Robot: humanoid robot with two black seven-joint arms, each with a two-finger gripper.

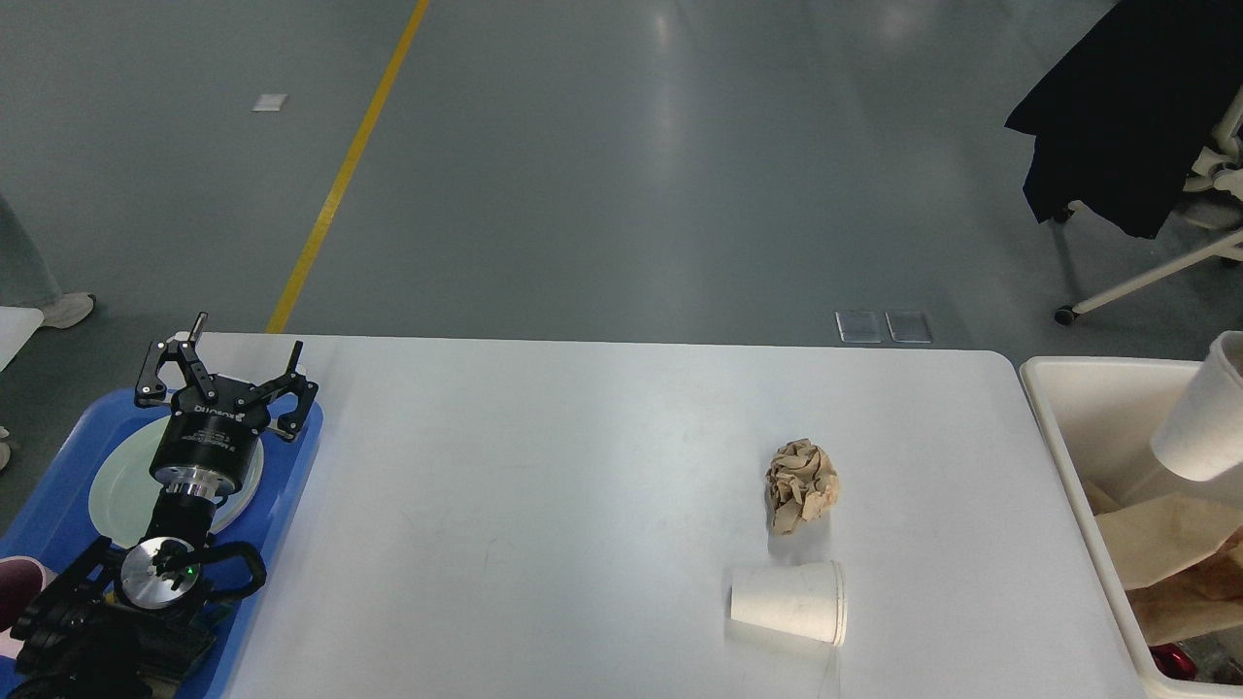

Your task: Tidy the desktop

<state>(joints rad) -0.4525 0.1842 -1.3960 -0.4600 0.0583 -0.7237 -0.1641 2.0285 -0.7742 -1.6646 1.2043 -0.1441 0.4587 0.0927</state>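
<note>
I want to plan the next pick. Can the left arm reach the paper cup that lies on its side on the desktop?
Probably not easily. The left gripper hangs open over the blue tray, with the wide desktop between it and the cup; nothing blocks the way.

The desktop (602,466) looked smooth and faintly glossy white. On it, the brown wad (801,483) was crumpled, matt paper, and just beside it the fallen cup (789,602) was plain white paper. Left of the desktop, the blue tray (58,476) showed shiny plastic; right of it, the cream bin (1068,456) looked smooth plastic.
</note>
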